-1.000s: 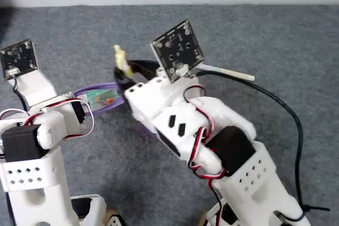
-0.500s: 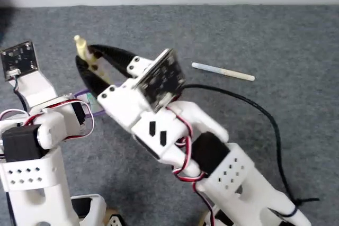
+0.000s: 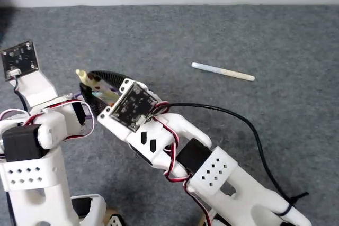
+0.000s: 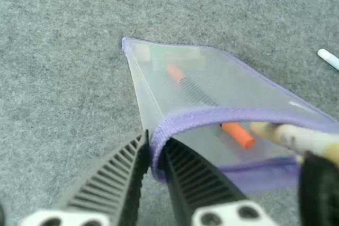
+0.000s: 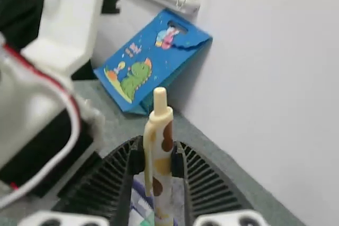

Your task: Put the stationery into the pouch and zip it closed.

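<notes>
A translucent pouch (image 4: 212, 86) with a purple zip edge lies on the grey carpet, its mouth held up. My left gripper (image 4: 153, 149) is shut on the purple rim at one end. Orange stationery (image 4: 237, 134) lies inside. My right gripper (image 5: 158, 154) is shut on a cream pen (image 5: 159, 141) with brown spots. In the left wrist view that cream pen (image 4: 294, 138) pokes over the pouch mouth. From above, the right gripper (image 3: 99, 84) sits over the pouch (image 3: 98, 95), next to the left arm, and hides most of it. A second pen (image 3: 222, 71), pale blue and cream, lies apart on the carpet.
The left arm's white body (image 3: 37, 130) stands close beside the right gripper. A black cable (image 3: 249, 125) trails across the carpet from the right arm. A blue paper bag (image 5: 151, 67) leans against the wall behind.
The right arm has swung to the left and come down with the cream pen, from behind the pouch to its mouth by the left arm. The left arm has kept still.
</notes>
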